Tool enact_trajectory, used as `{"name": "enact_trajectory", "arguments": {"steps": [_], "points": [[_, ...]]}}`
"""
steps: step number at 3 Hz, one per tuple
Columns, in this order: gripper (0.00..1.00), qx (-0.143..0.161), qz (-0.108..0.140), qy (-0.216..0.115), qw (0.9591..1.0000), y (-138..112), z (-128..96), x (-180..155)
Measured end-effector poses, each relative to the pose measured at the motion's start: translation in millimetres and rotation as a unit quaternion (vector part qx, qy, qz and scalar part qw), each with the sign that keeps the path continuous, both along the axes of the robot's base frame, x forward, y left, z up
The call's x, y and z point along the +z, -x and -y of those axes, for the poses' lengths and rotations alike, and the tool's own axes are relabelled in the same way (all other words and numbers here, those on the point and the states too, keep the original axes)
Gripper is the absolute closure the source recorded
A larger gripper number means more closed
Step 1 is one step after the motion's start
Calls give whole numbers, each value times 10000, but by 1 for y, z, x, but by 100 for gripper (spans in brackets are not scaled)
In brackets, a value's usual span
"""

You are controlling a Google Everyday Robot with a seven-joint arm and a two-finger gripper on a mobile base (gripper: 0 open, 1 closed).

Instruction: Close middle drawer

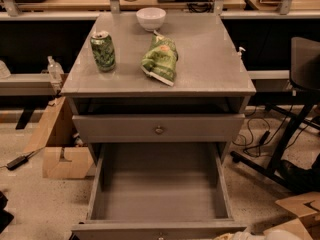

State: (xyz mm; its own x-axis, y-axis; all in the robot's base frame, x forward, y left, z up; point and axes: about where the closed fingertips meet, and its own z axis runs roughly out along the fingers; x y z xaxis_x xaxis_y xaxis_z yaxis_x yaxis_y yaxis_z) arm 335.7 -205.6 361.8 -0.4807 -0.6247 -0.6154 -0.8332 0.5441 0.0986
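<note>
The middle drawer (pixel 159 196) is a deep, plain grey box pulled far out of the grey cabinet (pixel 200 79), and it is empty inside. Its low front panel (pixel 125 230) runs along the bottom edge, with a tiny knob (pixel 160 235) at its centre. Above it is a wider, taller drawer front (pixel 115 129) with a larger round knob (pixel 159 130). My gripper (pixel 252 235) shows only as a pale sliver at the bottom edge, just right of the open drawer's front corner.
On the cabinet top stand a green can (pixel 103 51), a green snack bag (pixel 161 59) and a white bowl (pixel 151 18). Cardboard boxes lie on the floor left (pixel 60 151) and bottom right (pixel 300 211). A chair base with cables (pixel 280 149) is on the right.
</note>
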Motion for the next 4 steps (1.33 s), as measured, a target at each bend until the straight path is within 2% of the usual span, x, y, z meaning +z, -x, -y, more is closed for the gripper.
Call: {"name": "enact_trajectory", "arguments": {"steps": [1,2,3,4], "points": [[100,46,335,-138,9993,-34,-17,-7],[100,46,335,-138,9993,-32,-16,-7],[100,24,548,-152,9984,-61,-21,-5],[100,24,548,-152,9984,-59,-20,-5]]}}
